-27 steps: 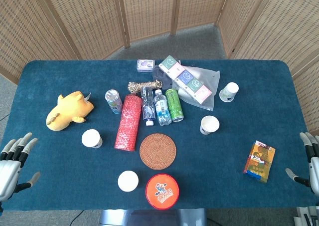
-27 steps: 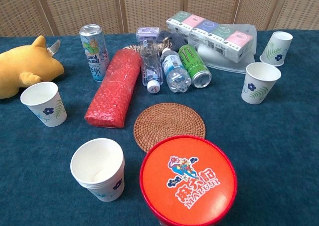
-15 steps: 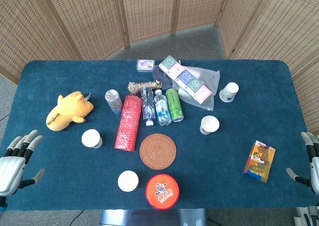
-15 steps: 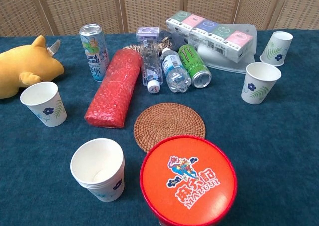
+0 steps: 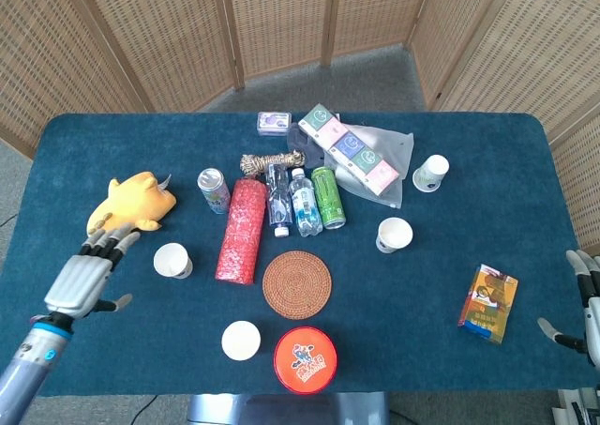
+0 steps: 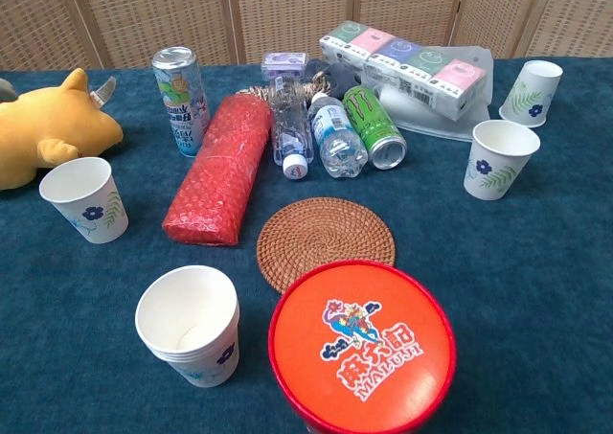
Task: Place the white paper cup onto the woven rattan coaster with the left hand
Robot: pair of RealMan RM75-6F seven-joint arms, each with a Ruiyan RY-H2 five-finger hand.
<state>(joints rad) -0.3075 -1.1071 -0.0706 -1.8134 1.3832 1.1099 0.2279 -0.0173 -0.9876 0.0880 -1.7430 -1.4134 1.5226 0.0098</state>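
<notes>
The woven rattan coaster (image 5: 297, 284) (image 6: 326, 242) lies flat near the table's front middle. Several white paper cups stand upright. One cup (image 5: 172, 260) (image 6: 84, 197) is left of the coaster, below the yellow plush. Another (image 5: 241, 340) (image 6: 189, 324), a small stack, is at the front. My left hand (image 5: 89, 275) hovers just left of the first cup, its fingers stretched out and apart, holding nothing. My right hand (image 5: 586, 308) shows at the right edge with its fingers apart, also empty.
A red bubble-wrap roll (image 5: 240, 230), bottles (image 5: 302, 202) and cans (image 5: 214, 190) lie behind the coaster. An orange round tin (image 5: 305, 358) (image 6: 362, 343) sits in front of it. Two more cups (image 5: 394, 235) (image 5: 431, 173), a tissue pack (image 5: 347, 150) and a small box (image 5: 489, 302) are to the right.
My left hand has moved down from the table's front left corner, forward and to the right, and is now close beside the left cup. The right hand has barely moved.
</notes>
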